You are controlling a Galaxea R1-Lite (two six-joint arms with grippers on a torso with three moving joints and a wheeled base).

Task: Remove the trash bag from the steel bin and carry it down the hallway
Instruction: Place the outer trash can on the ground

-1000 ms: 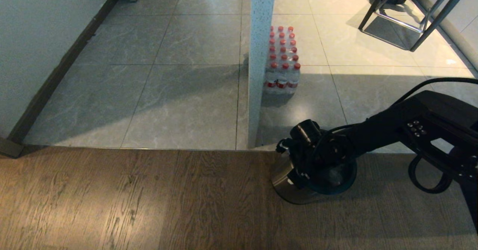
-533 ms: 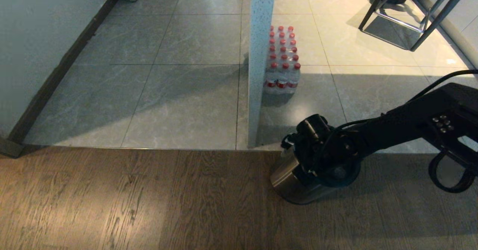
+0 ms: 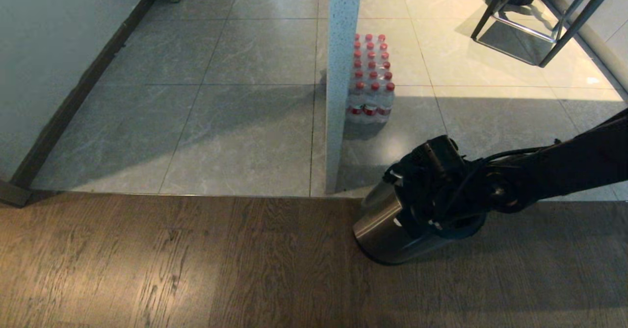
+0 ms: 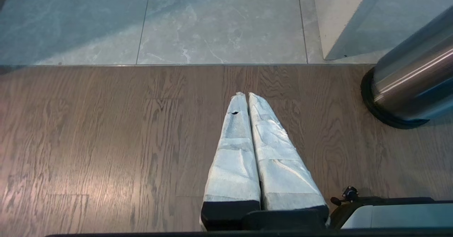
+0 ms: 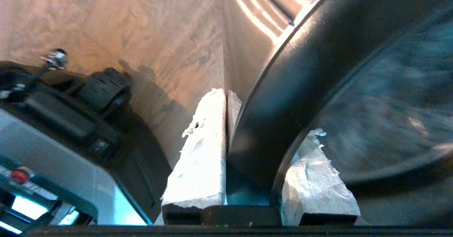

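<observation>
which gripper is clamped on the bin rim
The right gripper: one finger inside and one outside the steel bin at its black rim. The left gripper hangs shut over wood floor, holding nothing.

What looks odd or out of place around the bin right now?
The bin is tilted, leaning off its base on the wood floor. The right hand is clamped on the bin's black rim, one finger outside and one inside, not on a bag.

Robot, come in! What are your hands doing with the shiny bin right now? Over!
Right gripper clamped on steel bin's black rim ring, bin tilted. Left gripper shut, idle over wood floor. Trash bag unclear inside. White pillar close behind bin.
</observation>
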